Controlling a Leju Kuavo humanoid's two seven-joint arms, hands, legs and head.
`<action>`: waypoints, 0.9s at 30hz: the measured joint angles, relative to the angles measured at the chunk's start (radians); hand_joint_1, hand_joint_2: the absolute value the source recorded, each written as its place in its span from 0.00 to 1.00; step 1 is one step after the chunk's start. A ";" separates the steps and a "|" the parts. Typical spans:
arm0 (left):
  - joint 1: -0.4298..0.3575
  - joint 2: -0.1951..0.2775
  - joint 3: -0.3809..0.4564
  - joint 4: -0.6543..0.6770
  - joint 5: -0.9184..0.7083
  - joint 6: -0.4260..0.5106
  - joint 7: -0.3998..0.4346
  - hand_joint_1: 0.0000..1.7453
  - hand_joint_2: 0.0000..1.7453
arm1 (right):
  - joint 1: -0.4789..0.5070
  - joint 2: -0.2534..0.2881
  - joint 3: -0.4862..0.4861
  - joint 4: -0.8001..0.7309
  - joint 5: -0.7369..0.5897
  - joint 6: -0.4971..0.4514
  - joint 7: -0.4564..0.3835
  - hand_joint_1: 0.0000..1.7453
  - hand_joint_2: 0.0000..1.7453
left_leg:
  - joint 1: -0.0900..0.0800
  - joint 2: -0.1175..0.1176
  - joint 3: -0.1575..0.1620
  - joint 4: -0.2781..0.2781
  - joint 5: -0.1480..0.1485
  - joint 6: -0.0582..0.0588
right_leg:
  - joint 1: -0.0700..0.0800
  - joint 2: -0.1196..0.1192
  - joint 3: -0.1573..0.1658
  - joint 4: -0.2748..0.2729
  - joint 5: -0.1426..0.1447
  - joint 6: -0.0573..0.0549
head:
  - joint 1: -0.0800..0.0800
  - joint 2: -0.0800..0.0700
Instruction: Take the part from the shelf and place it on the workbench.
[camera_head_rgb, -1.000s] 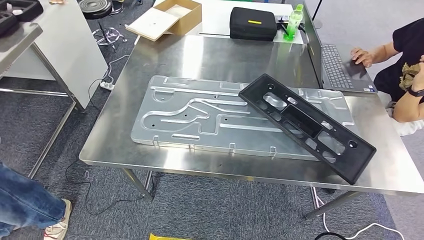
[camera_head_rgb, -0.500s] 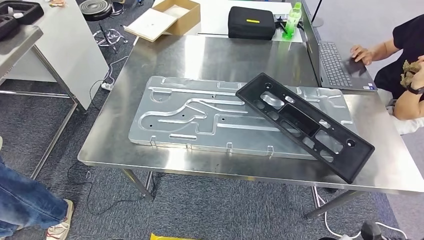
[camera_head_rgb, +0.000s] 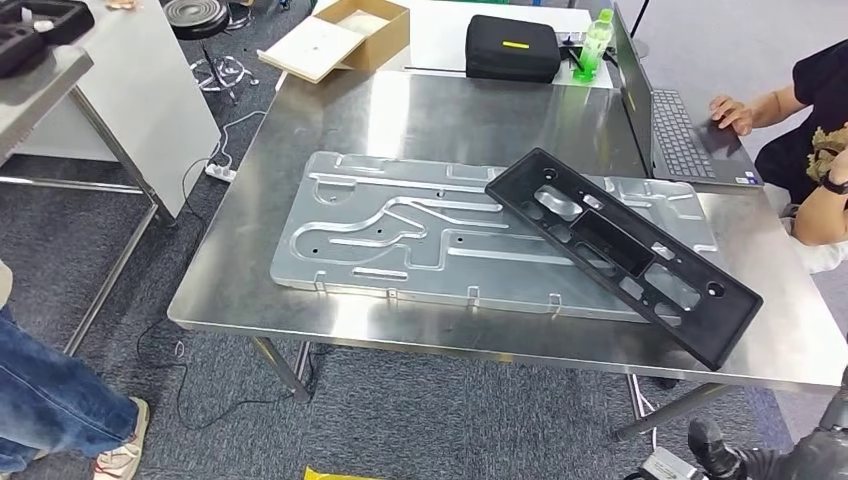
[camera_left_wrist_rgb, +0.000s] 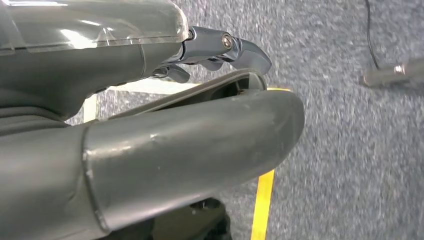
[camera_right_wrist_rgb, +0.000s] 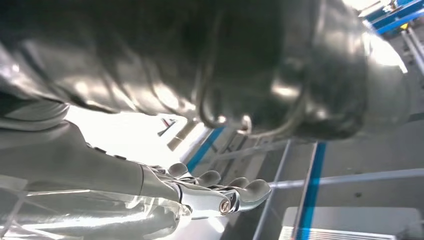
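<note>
Part (camera_head_rgb: 620, 250) of black matt plastic, long and flat, a frame with several rectangular openings and small round holes. Lies diagonally on the right half of the workbench (camera_head_rgb: 420, 110), one end up on a ribbed metal plate (camera_head_rgb: 400, 230), the other end close to the front right corner of the workbench, still fully on the top. Held by nothing.

Plate grey, dull aluminium, with pressed curved channels and small tabs along its front edge; flat in the middle of the workbench, near the front edge. Workbench top of shiny brushed steel, with straight edges and thin legs. Bare steel behind the plate and in a strip along the left edge of the workbench.

Left hand (camera_left_wrist_rgb: 165, 100) hanging over grey carpet with a yellow line (camera_left_wrist_rgb: 262, 210), smooth grey thumb and darker fingers (camera_left_wrist_rgb: 220, 45) slightly apart, nothing between them. Right hand (camera_right_wrist_rgb: 150, 195) with fingers (camera_right_wrist_rgb: 250, 192) stretched and loose, also holding nothing.

At the right rear edge of the workbench an open laptop (camera_head_rgb: 680, 135), with a person's hand (camera_head_rgb: 735, 112) on it. Behind the workbench a black zipped case (camera_head_rgb: 512, 47), a green bottle (camera_head_rgb: 592, 40) and an open cardboard box (camera_head_rgb: 345, 35). Left of the workbench a white table (camera_head_rgb: 140, 80), cables with a power strip (camera_head_rgb: 220, 172) on the carpet, and a leg in jeans (camera_head_rgb: 50, 400) near the front left.
</note>
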 joint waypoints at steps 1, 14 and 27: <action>-0.001 0.000 0.000 0.000 0.000 0.000 0.002 0.00 0.00 | 0.000 -0.004 0.001 0.001 0.004 0.000 0.000 0.00 0.00 | 0.001 0.001 0.001 -0.004 0.003 0.005 | -0.001 0.000 -0.017 0.038 -0.025 0.003 | 0.000 0.000; -0.001 -0.002 0.000 0.000 0.008 0.008 0.050 0.00 0.00 | -0.007 -0.025 0.007 0.024 0.096 0.000 0.087 0.00 0.00 | -0.001 -0.059 -0.010 0.000 0.004 -0.018 | 0.003 0.039 0.017 -0.042 0.026 -0.021 | 0.000 0.000; -0.003 -0.002 0.000 0.000 0.008 0.010 0.057 0.00 0.25 | -0.010 -0.050 0.031 0.029 0.099 0.000 0.112 0.00 0.00 | -0.011 0.073 -0.019 0.011 0.002 -0.016 | 0.016 -0.099 0.037 -0.035 0.003 -0.021 | 0.000 0.000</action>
